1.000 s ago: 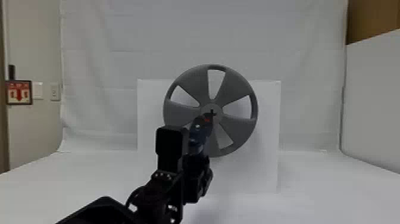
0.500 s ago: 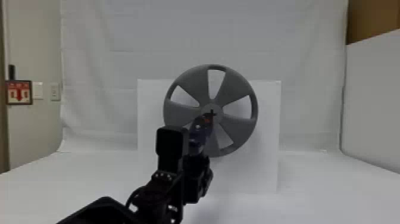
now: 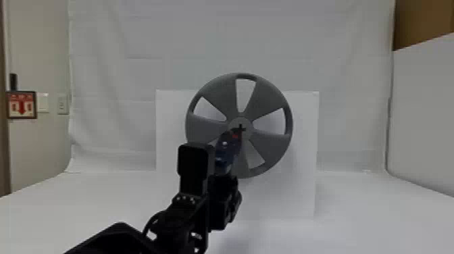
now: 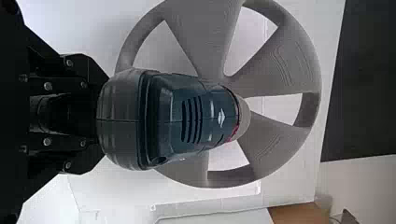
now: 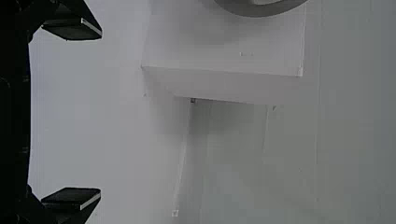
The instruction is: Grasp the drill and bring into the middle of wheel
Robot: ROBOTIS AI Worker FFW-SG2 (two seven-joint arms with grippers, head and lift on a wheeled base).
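In the head view my left gripper (image 3: 223, 201) is below the wheel's centre, shut on the drill (image 3: 227, 153). The dark blue drill points forward, its red-marked front end overlapping the lower left of the hub of the grey spoked wheel (image 3: 270, 148), close to the cross-shaped opening. Contact with the hub cannot be told. The left wrist view has the drill (image 4: 187, 114) between my left gripper (image 4: 74, 114) and the wheel (image 4: 280, 60), covering part of the hub; the grip itself is hidden behind the drill body. My right gripper (image 5: 93, 113) stands open with nothing between its fingers, off to the side of the wheel.
The wheel is mounted on the front of a white box-like stand (image 3: 300, 196), which rests on a white surface (image 3: 364, 216). White cloth (image 3: 337, 44) hangs behind, and a white panel (image 3: 425, 118) stands at the right.
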